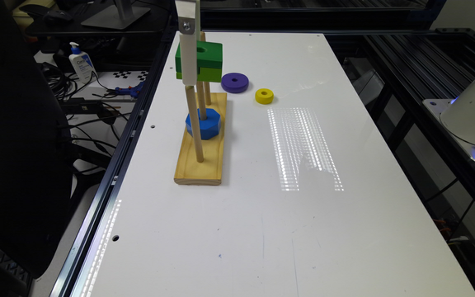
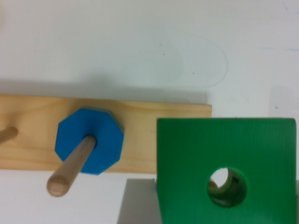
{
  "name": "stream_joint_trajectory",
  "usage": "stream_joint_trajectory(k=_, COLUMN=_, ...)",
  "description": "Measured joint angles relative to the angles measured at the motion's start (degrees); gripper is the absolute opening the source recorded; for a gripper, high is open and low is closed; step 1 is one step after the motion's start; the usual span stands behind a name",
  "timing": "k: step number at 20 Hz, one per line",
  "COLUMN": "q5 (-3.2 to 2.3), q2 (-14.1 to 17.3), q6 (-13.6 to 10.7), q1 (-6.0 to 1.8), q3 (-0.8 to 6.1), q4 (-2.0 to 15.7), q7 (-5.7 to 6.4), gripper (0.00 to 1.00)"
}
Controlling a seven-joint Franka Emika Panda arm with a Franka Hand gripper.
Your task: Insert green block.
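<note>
The green block [image 1: 209, 57] hangs high over the near end of the wooden base [image 1: 200, 170], level with the top of the far peg [image 1: 207, 93]. My gripper [image 1: 194, 74] is shut on it, one white finger crossing its front face. In the wrist view the green block [image 2: 224, 154] sits close up, and a peg tip [image 2: 218, 185] shows through its round hole. The middle peg [image 2: 70, 169] carries a blue octagonal block [image 1: 203, 123] [image 2: 88, 140] resting on the base [image 2: 140, 122]. The near peg [image 1: 196, 132] is bare.
A purple ring [image 1: 235, 82] and a yellow ring [image 1: 264, 95] lie on the white table [image 1: 262, 231] toward the exterior view's right of the base. The robot's base [image 1: 472, 111] stands at the right edge. Cables and a bottle [image 1: 81, 62] sit beyond the left edge.
</note>
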Motion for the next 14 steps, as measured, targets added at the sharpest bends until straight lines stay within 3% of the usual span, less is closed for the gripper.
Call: stream_joint_trajectory(k=14, q5=-0.47, q2=2.0, q6=0.8, q1=0.01, q3=0.0, q4=0.18, q7=0.06, gripper=0.0)
